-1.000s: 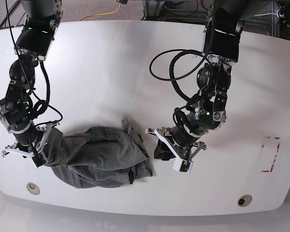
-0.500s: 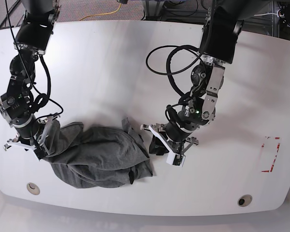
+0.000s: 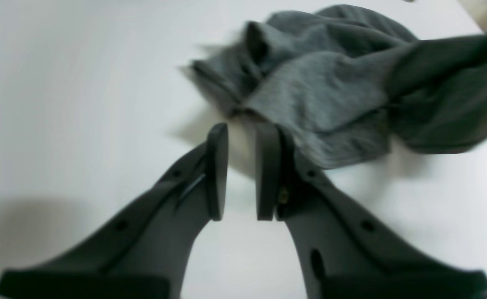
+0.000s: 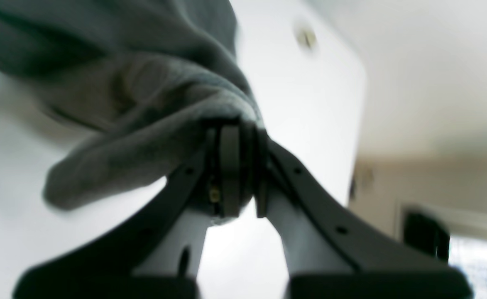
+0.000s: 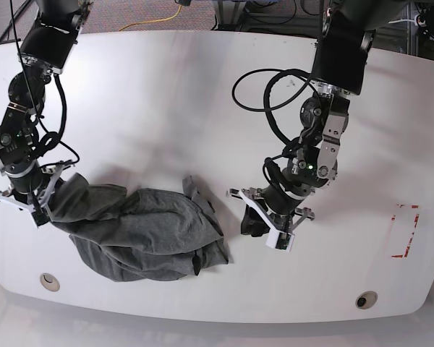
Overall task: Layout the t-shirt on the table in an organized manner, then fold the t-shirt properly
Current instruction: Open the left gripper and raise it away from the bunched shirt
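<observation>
The table (image 5: 166,94) is a broad glossy white top with a round cable hole (image 5: 49,280) near its near-left corner, another (image 5: 366,299) near its near-right corner, and a red tape rectangle (image 5: 406,231) at the right edge; no container stands on it. The t-shirt (image 5: 148,231) lies crumpled in a grey heap on the near-left part, one end drawn up and leftward. The right gripper (image 4: 237,174), at the left of the base view, is clenched on that raised fold of cloth. The left gripper (image 3: 241,170) stands just right of the heap with its jaws slightly parted and nothing between them, cloth lying just beyond the tips. Since a second ago the right gripper has drawn its fold further left, stretching the cloth; the left gripper has shifted slightly right.
</observation>
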